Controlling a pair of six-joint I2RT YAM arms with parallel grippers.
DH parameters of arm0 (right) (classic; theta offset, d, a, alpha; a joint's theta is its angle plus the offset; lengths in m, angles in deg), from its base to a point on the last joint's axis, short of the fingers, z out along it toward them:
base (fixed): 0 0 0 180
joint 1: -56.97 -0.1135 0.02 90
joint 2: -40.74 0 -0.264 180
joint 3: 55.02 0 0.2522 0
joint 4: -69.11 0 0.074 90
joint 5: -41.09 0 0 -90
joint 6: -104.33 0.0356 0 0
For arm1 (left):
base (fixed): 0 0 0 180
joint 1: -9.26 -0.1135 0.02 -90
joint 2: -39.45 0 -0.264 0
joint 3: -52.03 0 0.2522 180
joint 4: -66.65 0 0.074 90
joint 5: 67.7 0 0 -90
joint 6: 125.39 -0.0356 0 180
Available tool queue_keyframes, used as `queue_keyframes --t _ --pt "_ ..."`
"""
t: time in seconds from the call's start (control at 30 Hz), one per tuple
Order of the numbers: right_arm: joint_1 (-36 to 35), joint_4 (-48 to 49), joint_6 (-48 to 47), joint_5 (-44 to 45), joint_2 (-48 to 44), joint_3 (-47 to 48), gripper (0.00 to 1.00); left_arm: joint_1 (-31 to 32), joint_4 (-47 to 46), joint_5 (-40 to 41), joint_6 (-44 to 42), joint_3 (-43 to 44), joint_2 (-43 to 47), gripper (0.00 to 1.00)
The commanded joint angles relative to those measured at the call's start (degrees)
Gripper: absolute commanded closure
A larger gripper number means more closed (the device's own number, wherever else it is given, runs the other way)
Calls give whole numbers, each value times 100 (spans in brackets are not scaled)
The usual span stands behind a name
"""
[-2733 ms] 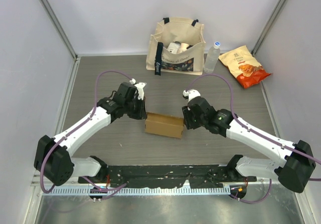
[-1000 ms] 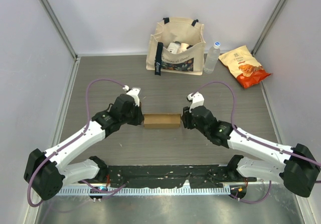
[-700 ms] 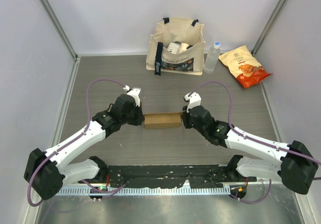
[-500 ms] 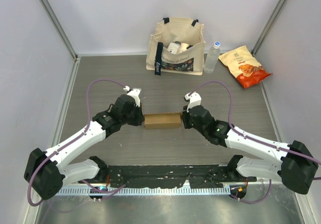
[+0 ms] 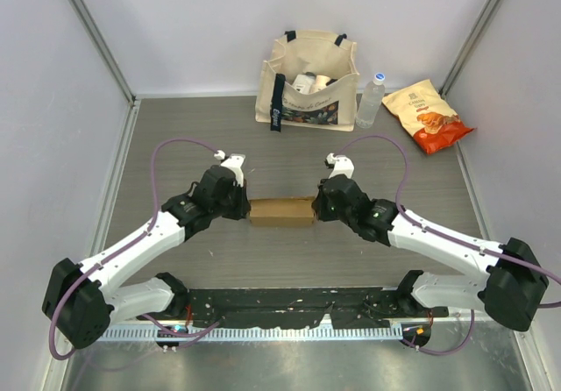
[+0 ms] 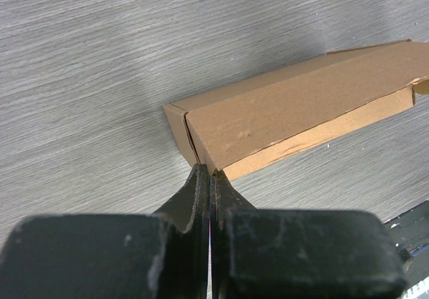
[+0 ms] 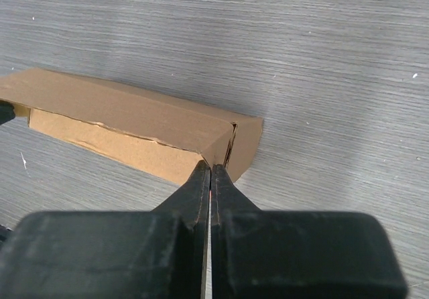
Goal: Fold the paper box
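The paper box (image 5: 282,211) is a plain brown closed long block held up above mid-table, between my two grippers. My left gripper (image 5: 248,208) is shut, its tips against the box's left end. My right gripper (image 5: 316,207) is shut, its tips against the right end. In the left wrist view the closed gripper (image 6: 209,172) touches the near corner of the box (image 6: 295,108) at its end flap. In the right wrist view the closed gripper (image 7: 210,167) touches the box (image 7: 134,121) at its near end corner. A thin cardboard edge of the box is pinched between each pair of fingers.
A beige printed tote bag (image 5: 307,80) stands at the back centre, with a water bottle (image 5: 372,100) to its right and a yellow-orange snack packet (image 5: 427,115) at the back right. Walls enclose the table on three sides.
The box turned from tilted to level and now shows a narrower face. The right gripper closed on its right end. In the last half second the right gripper nudged slightly left.
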Motion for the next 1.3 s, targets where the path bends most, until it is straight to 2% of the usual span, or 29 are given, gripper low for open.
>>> queue_keyframes --t 0.0,0.17,0.43,0.67,0.87,0.97,1.07,1.2,1.27 --pt "-18 18 509 8 52 300 99 19 -299 -26 66 -33 62 100" --pt "-1 -9 589 -80 78 371 99 19 -308 0 75 -51 62 100" --pt "-10 -220 -650 166 96 275 99 19 -343 9 118 -60 71 100" --pt "-53 613 -1047 87 122 -332 99 19 -527 61 329 -305 124 100" --pt "-493 1186 -1152 798 236 -675 99 72 -835 70 663 -596 238 100" --pt "-528 1099 -1030 860 157 -666 99 80 -835 140 716 -640 308 100" --pt "-528 653 -819 711 -18 -517 90 80 -818 228 725 -675 378 100" --pt "-528 -95 -652 421 -378 -219 64 80 -809 202 751 -692 335 100" --pt "-528 -552 -677 229 -642 -157 57 80 -809 185 760 -701 308 100"
